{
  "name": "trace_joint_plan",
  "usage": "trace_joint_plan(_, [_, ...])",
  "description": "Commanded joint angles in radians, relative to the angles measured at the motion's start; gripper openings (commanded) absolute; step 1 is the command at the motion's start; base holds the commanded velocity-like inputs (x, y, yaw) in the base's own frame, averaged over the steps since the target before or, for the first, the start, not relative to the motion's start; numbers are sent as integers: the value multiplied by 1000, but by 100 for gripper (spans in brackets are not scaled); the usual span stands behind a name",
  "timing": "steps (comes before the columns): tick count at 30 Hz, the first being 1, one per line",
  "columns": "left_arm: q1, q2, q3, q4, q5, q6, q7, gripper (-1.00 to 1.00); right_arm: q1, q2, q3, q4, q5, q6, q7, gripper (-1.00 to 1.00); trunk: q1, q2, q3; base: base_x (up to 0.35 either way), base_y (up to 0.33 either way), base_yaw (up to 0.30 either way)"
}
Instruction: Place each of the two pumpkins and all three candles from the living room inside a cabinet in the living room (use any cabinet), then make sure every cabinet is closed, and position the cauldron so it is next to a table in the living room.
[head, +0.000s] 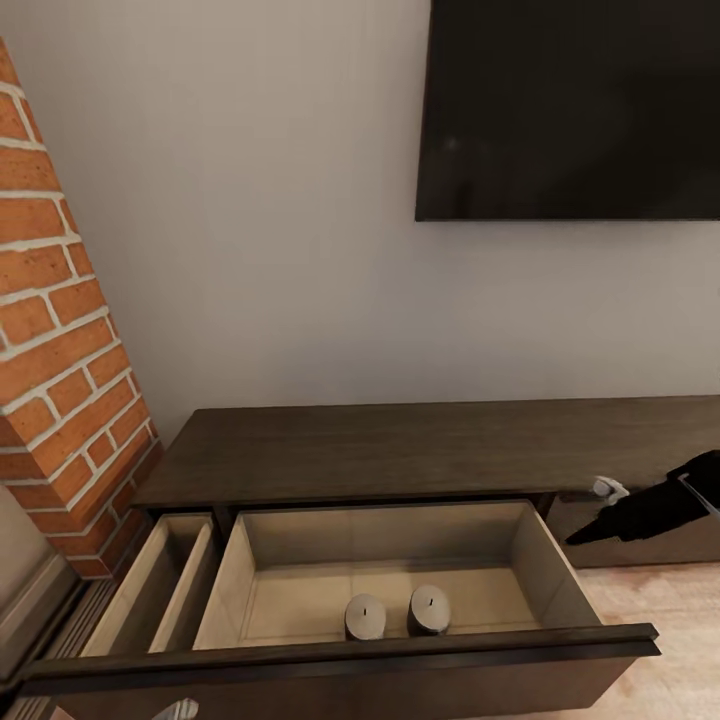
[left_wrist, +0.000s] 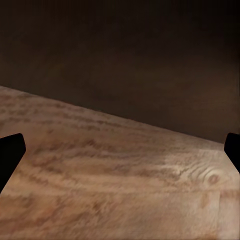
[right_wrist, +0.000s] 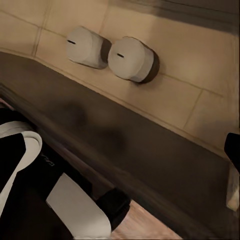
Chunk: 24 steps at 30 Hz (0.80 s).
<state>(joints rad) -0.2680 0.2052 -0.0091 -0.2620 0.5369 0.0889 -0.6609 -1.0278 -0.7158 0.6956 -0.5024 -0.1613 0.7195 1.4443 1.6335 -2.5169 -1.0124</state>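
Midway through the stowing step, by the look of it: long, low, dark brown wooden cabinet (head: 420, 450) standing against the pale wall, its wide drawer with pale beige insides (head: 400, 570) pulled fully out. Two short grey-white round candles (head: 366, 616) upright on the drawer floor, just behind the dark front panel (head: 340, 655), side by side and almost touching; seen again from above in the right wrist view (right_wrist: 85, 46). A narrower drawer (head: 160, 590) also open beside the wide one, on the red brick fireplace (head: 60, 350) side.

Left claw (left_wrist: 120, 155) spread wide, nothing between its tips, hanging over bare wood-grain floor (left_wrist: 115, 185) in front of the dark cabinet face. Right claw (head: 590, 533) a dark shape off the wide drawer's far corner, away from the fireplace; open or closed, cannot tell.

Judged remaining: third candle, both pumpkins, cauldron. Next probably a turn away to fetch.

Front panel juts well out over the floor: an edge to clear. Drawer floor behind the candles largely bare.
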Motion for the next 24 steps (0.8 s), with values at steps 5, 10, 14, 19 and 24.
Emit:
trace_joint_plan(5, [0,0,-1,0,9,9,-3,100,-1,-51,7,-1,-10,11,-1,100,-2,1,14,0,0,0])
trace_joint_plan(10, [0,0,-2,0,9,9,-3,100,-1,-105,4,-1,-11,11,-1,100,-2,1,18,0,0,0])
trace_joint_plan(14, [0,0,-2,0,9,9,-3,100,-1,-140,3,-1,-12,11,0,100,-3,1,22,0,0,0])
trace_joint_plan(19, [0,1,-2,0,9,9,-3,100,-1,-200,0,-1,-13,8,-1,100,-3,1,22,0,0,0])
trace_joint_plan(24, [0,2,0,0,10,-3,-2,100,-1,-268,-3,0,-15,9,0,100,-3,1,22,-38,0,0])
